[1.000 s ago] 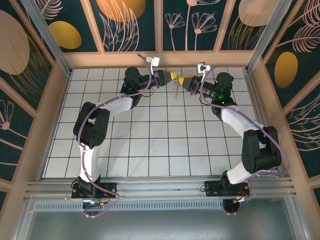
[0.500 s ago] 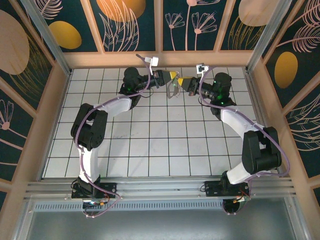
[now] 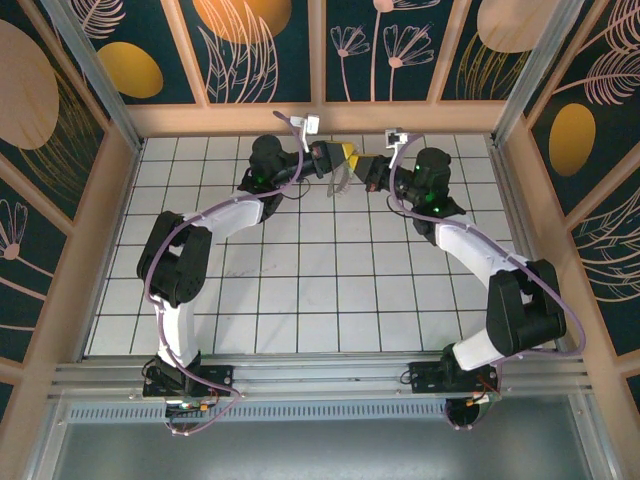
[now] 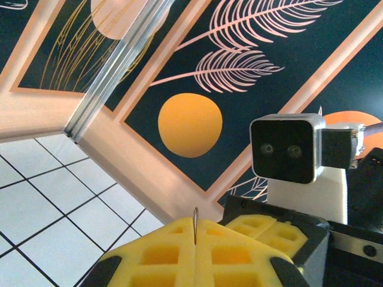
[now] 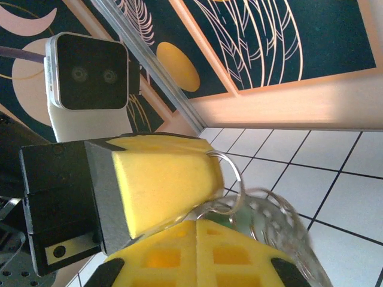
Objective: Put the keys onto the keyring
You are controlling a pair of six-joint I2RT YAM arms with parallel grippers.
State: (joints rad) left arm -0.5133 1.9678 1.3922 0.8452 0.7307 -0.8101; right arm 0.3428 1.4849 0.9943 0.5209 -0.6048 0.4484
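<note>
Counter (image 3: 330, 290): one, white-tiled.
Arms: two, left arm (image 3: 175, 260) and right arm (image 3: 500, 280), meeting at the far centre. Over the last second the right one has pushed leftward, so the meeting point has shifted slightly left.
Hands: two. The left hand (image 3: 346, 152) is clamped on the keyring's wire. The right hand (image 3: 368, 168), just beside it, has only now finished closing; I cannot tell whether it pinches anything.
Keyring (image 5: 232, 173): one, hanging between the hands above the far counter.
Keys (image 5: 272, 218): a blurred cluster dangling by the ring. One green head (image 5: 242, 219) shows; the silver ones cannot be counted.
Meaning: threading probably under way, not finished.
</note>
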